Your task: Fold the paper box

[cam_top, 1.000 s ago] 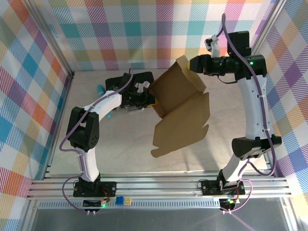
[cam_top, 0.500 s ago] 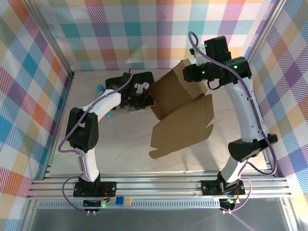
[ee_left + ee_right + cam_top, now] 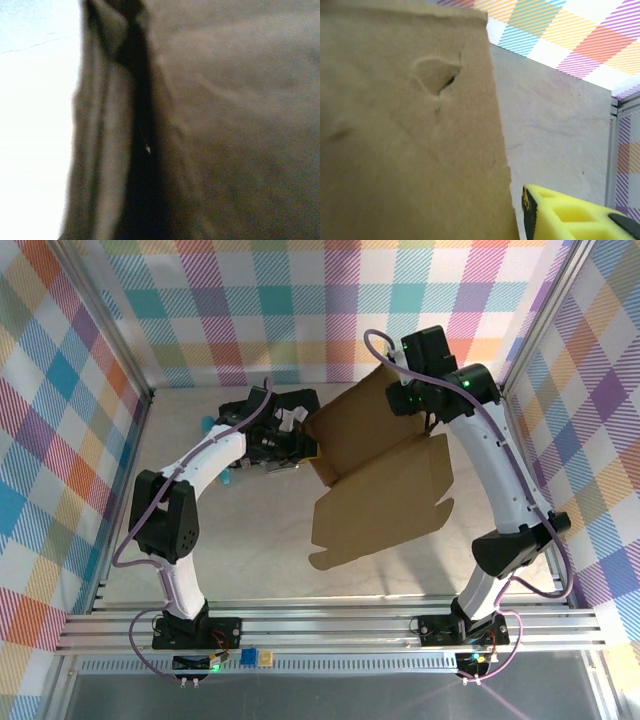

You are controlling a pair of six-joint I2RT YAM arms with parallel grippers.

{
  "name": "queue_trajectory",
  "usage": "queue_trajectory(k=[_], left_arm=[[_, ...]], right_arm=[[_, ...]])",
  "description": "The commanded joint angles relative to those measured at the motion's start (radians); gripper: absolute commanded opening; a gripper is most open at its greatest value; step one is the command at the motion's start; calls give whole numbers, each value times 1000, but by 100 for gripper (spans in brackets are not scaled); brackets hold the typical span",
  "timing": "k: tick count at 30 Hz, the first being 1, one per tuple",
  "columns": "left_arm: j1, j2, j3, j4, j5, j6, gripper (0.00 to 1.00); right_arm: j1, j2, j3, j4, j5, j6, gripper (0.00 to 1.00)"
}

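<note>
Looks mid-fold with the paper box (image 3: 380, 490) at the centre of the table (image 3: 250, 540), far panel raised; clamps its nine o'clock edge in the left gripper (image 3: 303, 447); meets the one o'clock flap with the right gripper (image 3: 402, 397), grip impossible to tell; next probably calls for pushing that flap inward.

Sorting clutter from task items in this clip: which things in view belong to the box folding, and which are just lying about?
Job in hand:
paper box
left gripper, clamped on its left edge
right gripper, at its far flap

Lying about:
small blue object, far left
</note>
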Motion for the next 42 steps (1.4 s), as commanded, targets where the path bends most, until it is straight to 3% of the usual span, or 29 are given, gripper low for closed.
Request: queue_trajectory(k=[1, 6, 12, 16, 23, 31, 42], left_arm=[[8, -52, 44, -14, 40, 32, 0], [8, -49, 62, -40, 19, 28, 0], [-1, -43, 115, -140, -73, 9, 0], [-16, -35, 164, -233, -158, -20, 0], [-36, -37, 253, -383, -283, -81, 0], [-57, -10, 407, -617, -493, -80, 0], [-75, 1, 465, -680, -604, -92, 0]], right_arm=[[0, 8, -14, 12, 81, -20, 45], [15, 26, 11, 9, 188, -12, 34], [55, 39, 14, 7, 362, -13, 10], [55, 45, 11, 4, 382, -11, 0], [75, 63, -14, 20, 534, -31, 0], [78, 79, -17, 9, 566, -31, 0], [105, 113, -34, -18, 764, 38, 0]])
